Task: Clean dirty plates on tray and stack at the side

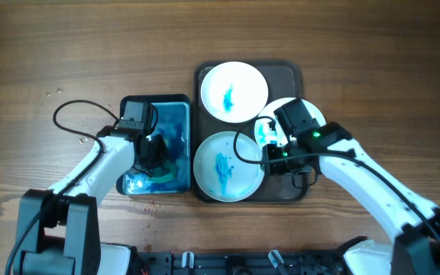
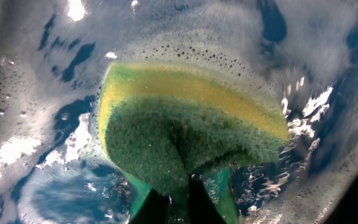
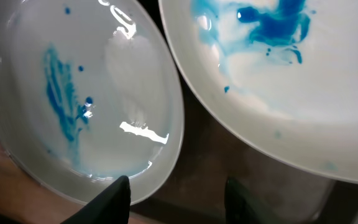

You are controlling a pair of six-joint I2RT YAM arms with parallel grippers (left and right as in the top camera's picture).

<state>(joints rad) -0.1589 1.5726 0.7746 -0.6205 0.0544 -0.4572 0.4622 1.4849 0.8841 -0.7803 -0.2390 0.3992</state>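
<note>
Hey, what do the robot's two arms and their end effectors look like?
The left arm and right arm have rounded white links with black joints. A loose black cable loops beside the left arm, and a small green light glows on the right one. The left end effector and right end effector are black-tipped.

Plates (image 3: 104, 93) glossy, smooth, wet; sponge (image 2: 185, 124) rough, fibrous; table (image 1: 52, 46) matt wood grain.
</note>
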